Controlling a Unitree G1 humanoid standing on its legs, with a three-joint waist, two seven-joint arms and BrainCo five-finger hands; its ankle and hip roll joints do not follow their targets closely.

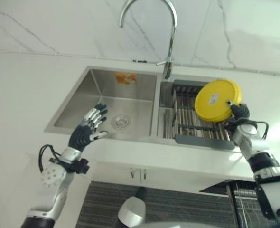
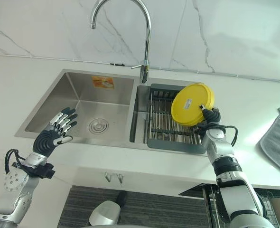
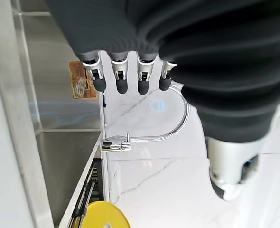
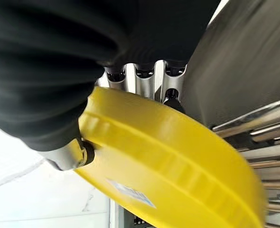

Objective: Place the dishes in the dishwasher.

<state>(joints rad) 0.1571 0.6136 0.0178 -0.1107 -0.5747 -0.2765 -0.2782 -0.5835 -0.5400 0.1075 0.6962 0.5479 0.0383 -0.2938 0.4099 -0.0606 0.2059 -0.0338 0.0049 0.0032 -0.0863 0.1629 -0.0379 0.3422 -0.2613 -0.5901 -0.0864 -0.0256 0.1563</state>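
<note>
Silver fingers and thumb of the right hand (image 2: 211,115) pinch the lower rim of a round yellow plastic plate (image 2: 192,104); the right wrist view shows the thumb on one face and the fingers (image 4: 144,80) behind the other. The plate is held on edge, tilted, its underside with a small white label turned toward the camera, above the dark-framed metal dish rack (image 2: 171,128) that sits in the right basin of the stainless steel double sink (image 2: 83,109). Whether the plate's edge touches the rack cannot be told.

Left hand (image 1: 88,128): hovers over the front rim of the sink's left basin, fingers (image 3: 119,76) straight and slightly spread, holding nothing. Beyond it lie the round drain (image 1: 120,121) on the basin floor and an orange sticker (image 1: 126,78) on the basin's back wall.

A curved chrome tap (image 2: 142,33) rises behind the divider between the two basins. White countertop (image 2: 16,85) surrounds the sink, with a white veined wall behind. A grey cloth (image 2: 278,142) lies on the countertop at far right.
</note>
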